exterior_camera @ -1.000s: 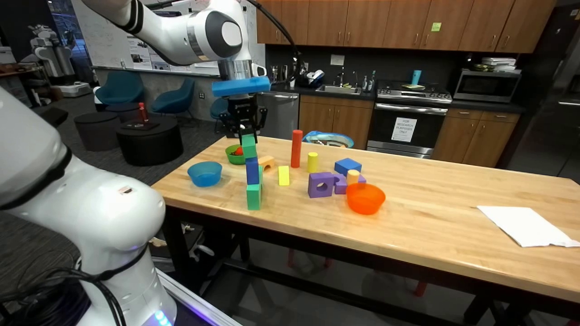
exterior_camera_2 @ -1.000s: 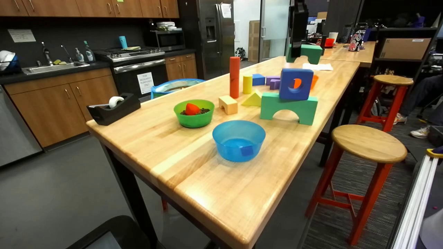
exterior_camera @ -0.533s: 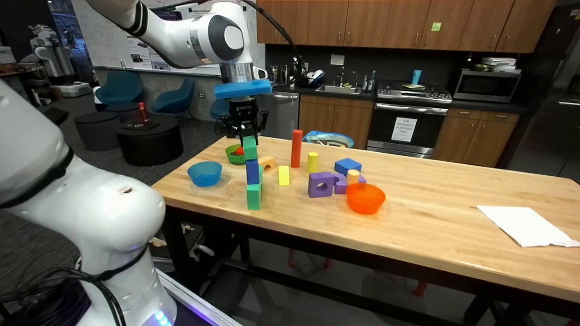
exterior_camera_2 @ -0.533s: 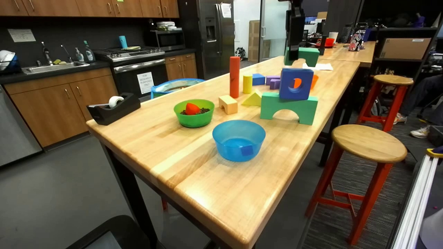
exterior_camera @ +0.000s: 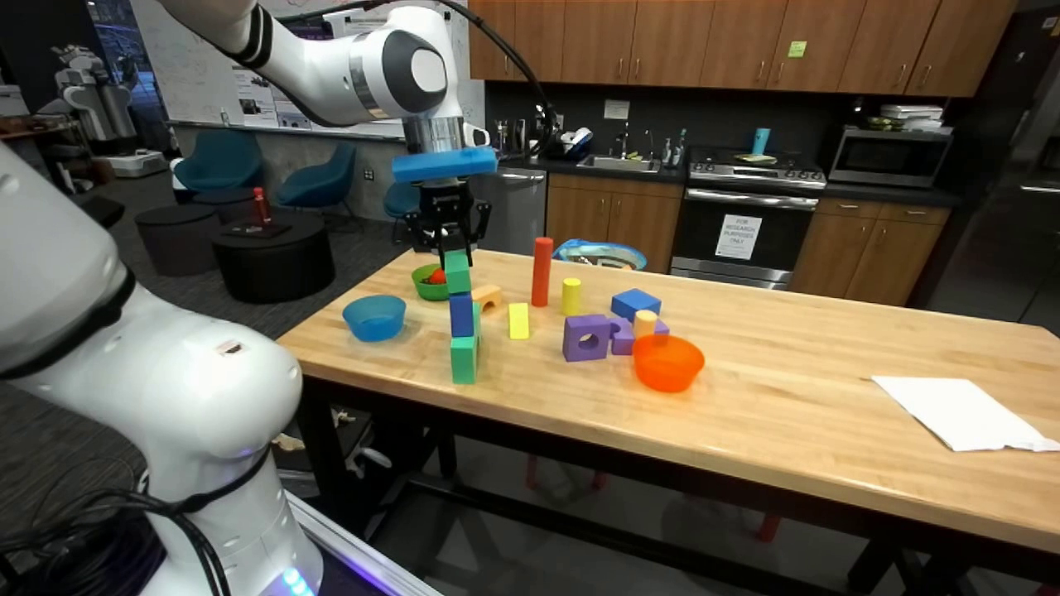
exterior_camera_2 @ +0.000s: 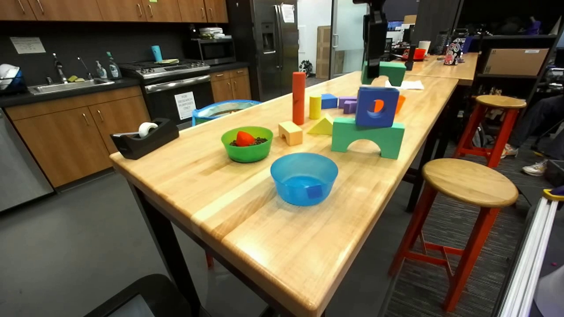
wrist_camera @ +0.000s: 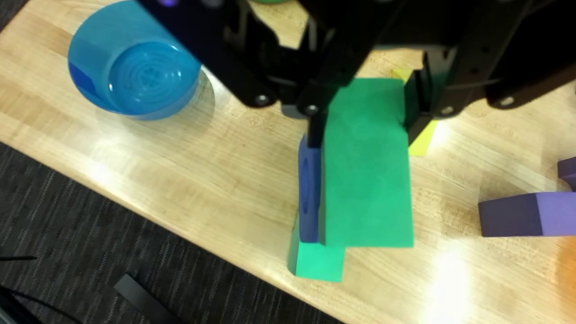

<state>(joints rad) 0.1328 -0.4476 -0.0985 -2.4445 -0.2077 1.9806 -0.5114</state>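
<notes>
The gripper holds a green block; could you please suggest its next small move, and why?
I'd perhaps lower the gripper slightly: both exterior views show its green block higher than the stacked blue block; whether it is centred, I cannot tell.

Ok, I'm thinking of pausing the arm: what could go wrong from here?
The gripper holds a green arch-shaped block; lowered, it might topple the thin blue square block with a round hole. In the wrist view that blue block shows along one side of the held one, so a release could land off-centre. The bottom green arch block stands near the edge of the pale wooden table, so pieces might fall off.
</notes>
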